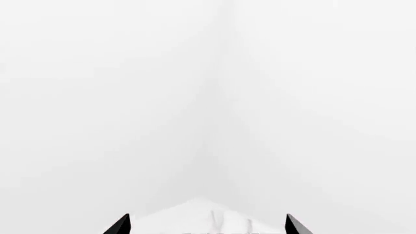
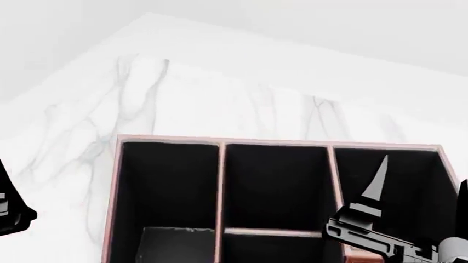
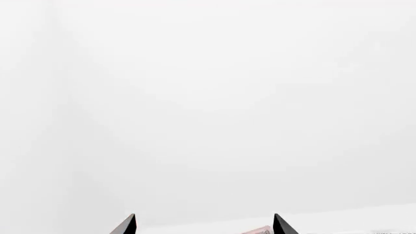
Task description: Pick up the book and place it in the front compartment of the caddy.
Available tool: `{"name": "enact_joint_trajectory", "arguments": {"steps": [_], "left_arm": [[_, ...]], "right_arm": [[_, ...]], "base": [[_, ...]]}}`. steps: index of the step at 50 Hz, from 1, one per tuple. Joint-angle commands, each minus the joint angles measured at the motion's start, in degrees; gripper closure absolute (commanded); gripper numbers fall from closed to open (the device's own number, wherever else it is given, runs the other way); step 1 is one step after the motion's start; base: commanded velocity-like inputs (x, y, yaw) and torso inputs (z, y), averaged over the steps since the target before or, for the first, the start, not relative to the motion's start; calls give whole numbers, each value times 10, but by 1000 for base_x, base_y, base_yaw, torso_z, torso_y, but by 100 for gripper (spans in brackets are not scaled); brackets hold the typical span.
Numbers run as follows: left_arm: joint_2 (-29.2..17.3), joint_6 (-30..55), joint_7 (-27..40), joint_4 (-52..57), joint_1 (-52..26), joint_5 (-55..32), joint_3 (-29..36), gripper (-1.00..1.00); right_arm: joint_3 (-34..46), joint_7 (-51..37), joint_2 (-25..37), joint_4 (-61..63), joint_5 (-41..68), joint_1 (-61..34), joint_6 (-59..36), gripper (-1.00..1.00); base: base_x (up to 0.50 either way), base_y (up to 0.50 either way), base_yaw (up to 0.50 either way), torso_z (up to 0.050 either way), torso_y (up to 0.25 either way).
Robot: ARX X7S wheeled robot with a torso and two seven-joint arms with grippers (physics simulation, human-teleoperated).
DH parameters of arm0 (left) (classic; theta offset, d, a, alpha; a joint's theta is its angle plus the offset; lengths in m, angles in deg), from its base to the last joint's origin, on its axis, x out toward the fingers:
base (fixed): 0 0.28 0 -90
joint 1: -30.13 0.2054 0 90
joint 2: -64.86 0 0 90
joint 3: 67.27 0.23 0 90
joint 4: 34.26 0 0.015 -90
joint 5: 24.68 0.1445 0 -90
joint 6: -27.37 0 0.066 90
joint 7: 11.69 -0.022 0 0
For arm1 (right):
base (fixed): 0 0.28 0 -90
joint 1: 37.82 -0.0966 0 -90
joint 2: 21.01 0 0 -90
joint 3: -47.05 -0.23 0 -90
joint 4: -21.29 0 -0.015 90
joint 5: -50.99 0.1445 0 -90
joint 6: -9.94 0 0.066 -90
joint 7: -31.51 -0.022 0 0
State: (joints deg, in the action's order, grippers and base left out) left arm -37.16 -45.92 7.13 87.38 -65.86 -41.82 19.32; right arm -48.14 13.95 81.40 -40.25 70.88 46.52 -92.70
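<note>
1. The caddy (image 2: 219, 181) is seen on the white marble tabletop (image 2: 146, 93), filling the head view from 5 to 7 o'clock.
2. The right end effector (image 3: 204, 225) is held wide and empty, at 4 o'clock over the caddy.
3. The left end effector (image 1: 206, 225) is likewise spread, empty.
4. The book cannot be seen.

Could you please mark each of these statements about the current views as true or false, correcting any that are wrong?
1. The caddy sits on a white marbled table. True.
2. The book is visible inside a caddy pocket. False: no book shows in any view; the visible pockets look black-lined and empty.
3. The right gripper has its fingertips spread apart with nothing between them. True.
4. The left gripper is clamped on a mug. False: its fingertips are apart and hold nothing.
5. The caddy rim is pinkish. True.
</note>
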Motion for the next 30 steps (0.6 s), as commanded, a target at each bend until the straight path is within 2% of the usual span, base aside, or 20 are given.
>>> {"name": "enact_joint_trajectory", "arguments": {"steps": [1,9,12,18,24,25,29,30], "left_arm": [[-4,11,1,-7,-2,-14,1,-100],[-37,73,-21,-10,-12,-35,22,-100],[-55,103,-48,-2,-18,-76,16,-100],[-93,118,-91,-9,-20,-64,60,-100],[-149,183,-142,27,-39,-68,122,-100],[-178,219,-189,62,-43,-99,155,-100],[-200,268,-225,92,-50,-144,178,-100],[-181,354,-242,108,-136,-229,229,-100]], "right_arm": [[-1,-12,0,-8,-1,-5,-3,-100],[-3,-11,5,-19,10,-6,-9,-100],[-5,-13,7,-18,12,-7,-12,-100],[-17,-20,12,-18,17,-9,-14,-100],[-27,-29,27,-13,9,-11,-22,-100],[-34,-35,35,-5,10,-15,-34,-100],[-38,-41,40,-8,6,-20,-38,-100],[-51,-48,43,-10,-8,-15,-21,-100]], "base": [[-202,457,0,0,0],[0,0,0,0,0],[0,0,0,0,0],[0,0,0,0,0],[0,0,0,0,0],[0,0,0,0,0],[0,0,0,0,0],[0,0,0,0,0]]}}
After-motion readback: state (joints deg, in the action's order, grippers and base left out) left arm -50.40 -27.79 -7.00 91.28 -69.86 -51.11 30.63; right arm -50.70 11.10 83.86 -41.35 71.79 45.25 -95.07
